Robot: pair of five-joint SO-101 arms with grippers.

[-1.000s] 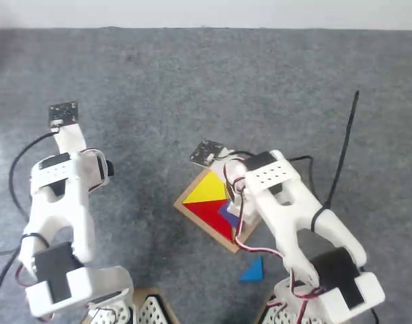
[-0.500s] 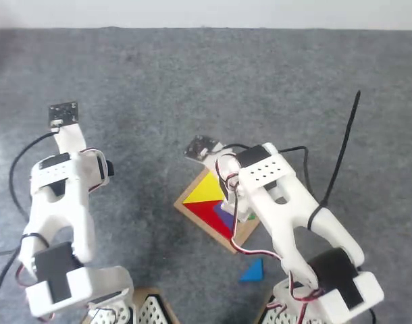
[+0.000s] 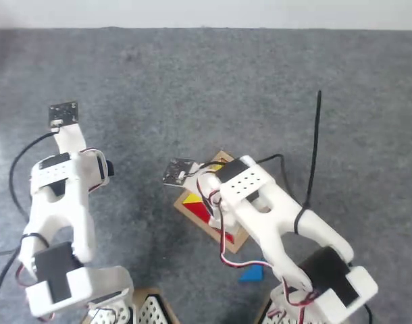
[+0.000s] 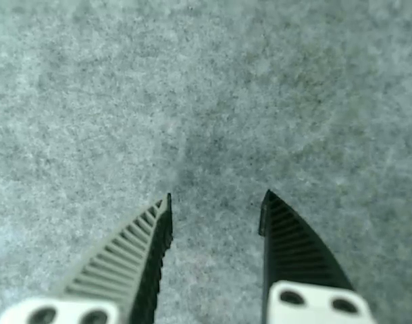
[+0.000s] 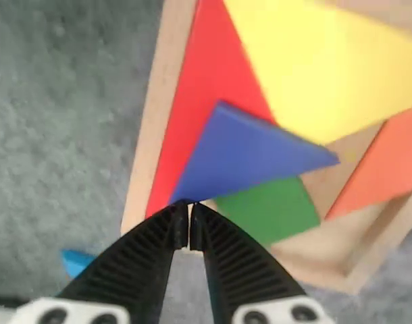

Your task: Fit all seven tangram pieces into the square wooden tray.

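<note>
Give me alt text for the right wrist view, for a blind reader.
The right gripper, fingers shut, has its tips at a corner of a dark blue triangle lying askew over a red piece and a green piece in the wooden tray. A yellow piece and an orange piece sit beside them.

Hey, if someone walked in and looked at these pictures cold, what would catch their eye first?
The bright pieces in the wooden tray, above all the blue triangle that seems to lie over the red piece and green piece, with the right gripper shut at its corner. Then a small light blue piece alone on the grey mat outside the tray, while the left gripper hangs open over bare mat.
</note>
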